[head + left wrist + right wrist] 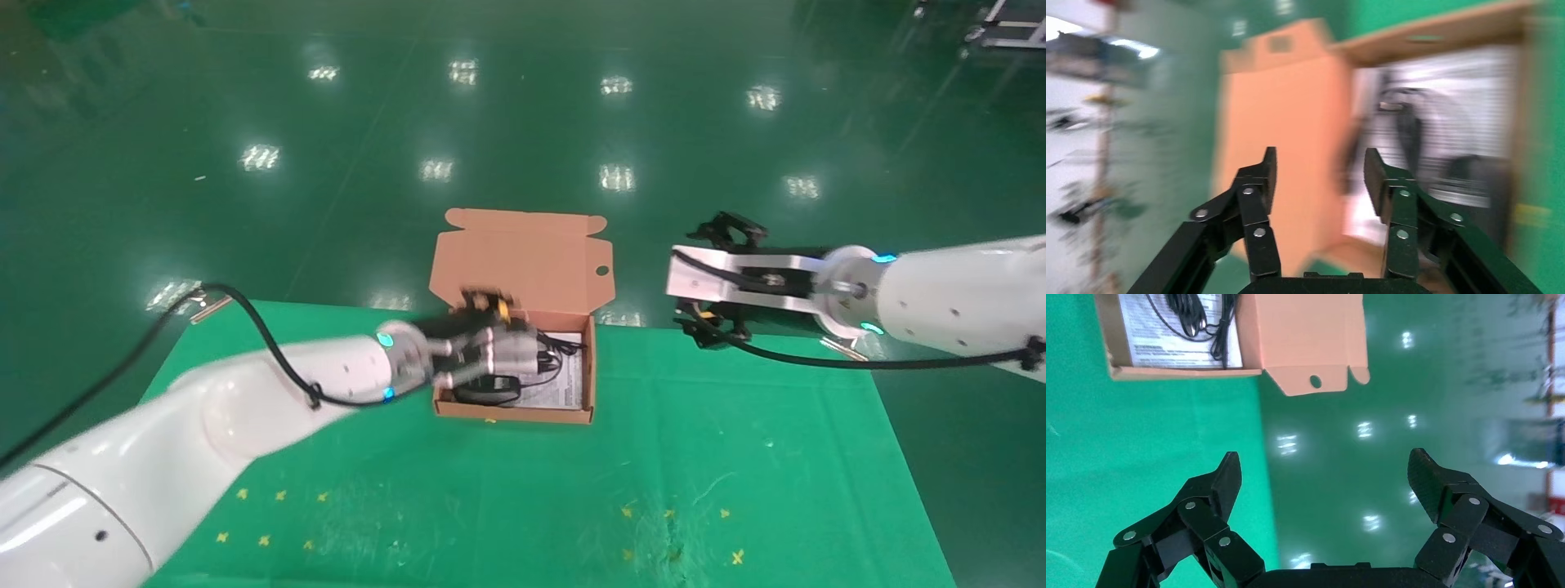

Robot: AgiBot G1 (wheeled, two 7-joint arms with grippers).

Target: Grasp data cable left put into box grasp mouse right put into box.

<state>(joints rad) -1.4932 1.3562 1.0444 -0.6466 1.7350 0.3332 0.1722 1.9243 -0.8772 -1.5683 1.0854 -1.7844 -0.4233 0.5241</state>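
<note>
Left pincer (1318, 174), fingers apart and empty, hovers over the box (513, 408); one cable (560, 343) and one mouse (489, 389) lie just below it on the white sheet. Both look light; the cable is limp, best pinched mid-bundle. Right pincer (1324, 478), wide apart, hangs well off to the side.

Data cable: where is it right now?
In the head view the data cable lies inside the box at the table's far edge, on the white sheet, just right of the open left tool over the box.
</note>
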